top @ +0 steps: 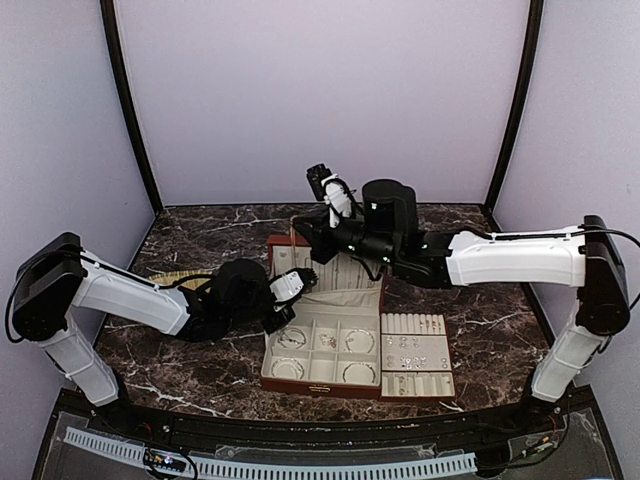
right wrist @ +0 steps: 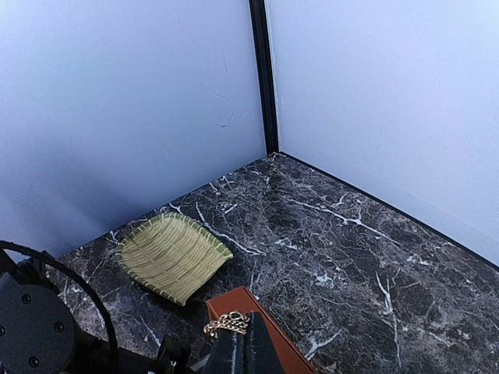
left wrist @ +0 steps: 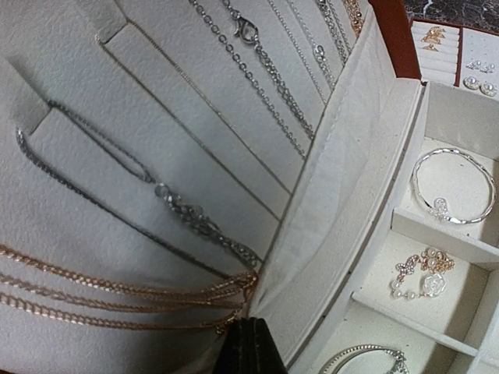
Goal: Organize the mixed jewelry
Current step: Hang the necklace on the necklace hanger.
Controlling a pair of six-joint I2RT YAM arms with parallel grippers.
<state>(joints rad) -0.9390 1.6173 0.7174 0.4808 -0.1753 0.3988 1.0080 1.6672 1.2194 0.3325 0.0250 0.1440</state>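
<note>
White arm shells (top: 515, 258), black joints (top: 45, 285), thin black cables (right wrist: 90, 294)

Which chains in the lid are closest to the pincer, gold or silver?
The gold chains: they run right to the left pincer's tip, while the silver chains lie farther away across the lid.

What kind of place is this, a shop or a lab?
Probably a robot test cell: plain walls and black posts enclose a marble-look tabletop, with a left arm and right arm over a jewelry box.

Silver chains (left wrist: 246, 31) and gold chains (left wrist: 156, 291) strung across the lid (left wrist: 70, 222). Silver bangle (left wrist: 454, 187) flat in one compartment (left wrist: 444, 238), pearl piece (left wrist: 421, 282) in the next.
</note>
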